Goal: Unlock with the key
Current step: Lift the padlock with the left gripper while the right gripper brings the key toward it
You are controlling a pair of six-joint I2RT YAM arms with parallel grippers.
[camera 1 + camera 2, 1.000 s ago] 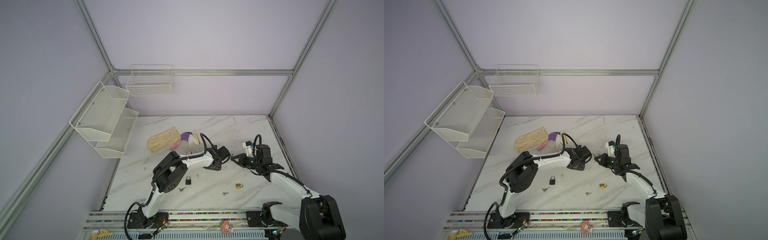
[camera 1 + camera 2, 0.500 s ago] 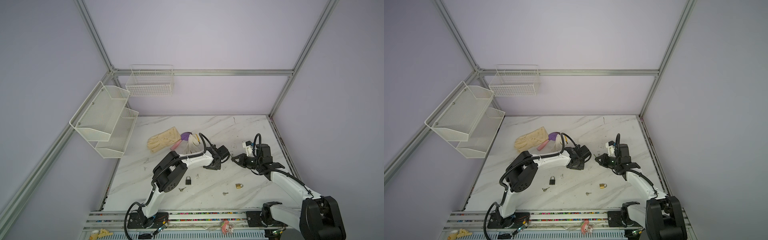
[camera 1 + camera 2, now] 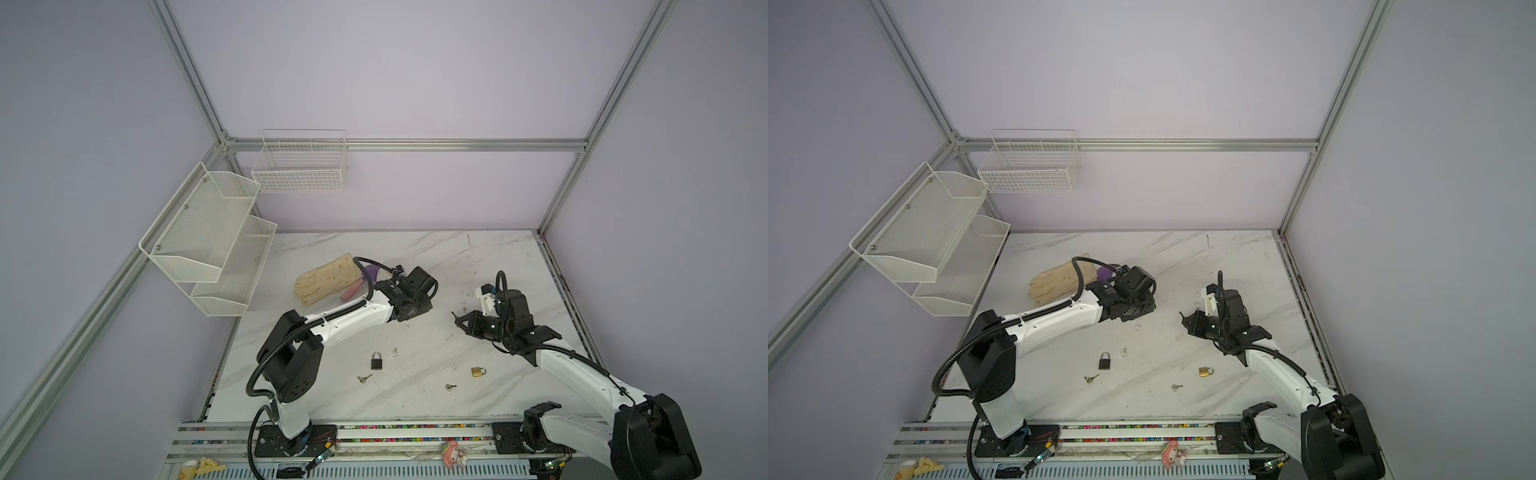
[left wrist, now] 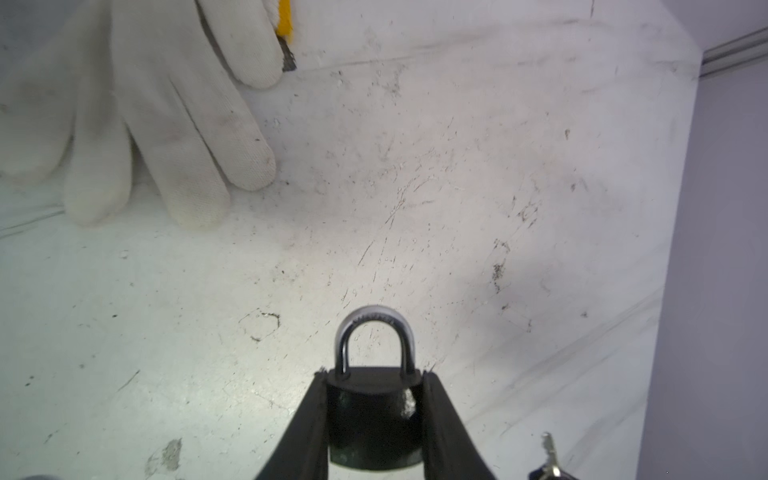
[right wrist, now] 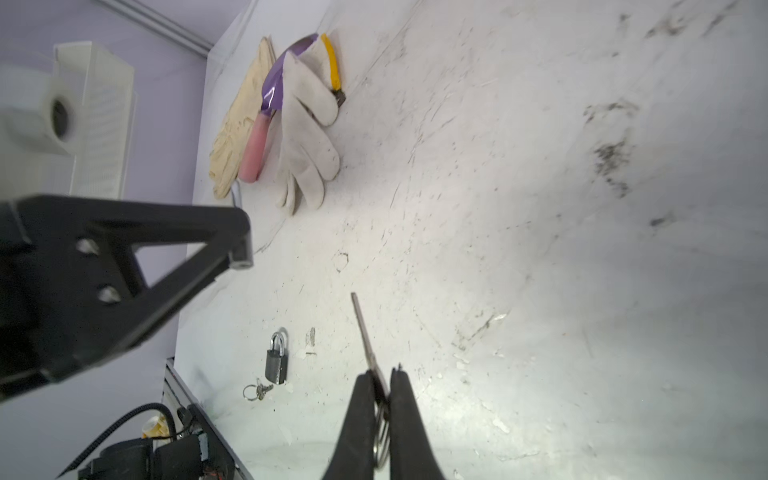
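The bench [image 3: 415,257] is white marble with grey veins and dark scuffs. The held padlock [image 4: 374,419] has a black body and silver shackle; a loose padlock [image 3: 376,364] matches it, and a third padlock [image 3: 478,371] looks brass-gold. The key [image 5: 363,332] is silver. One glove [image 3: 328,278] is cream, the other glove [image 4: 166,104] white; the scoop [image 5: 272,83] is purple with a pink handle.
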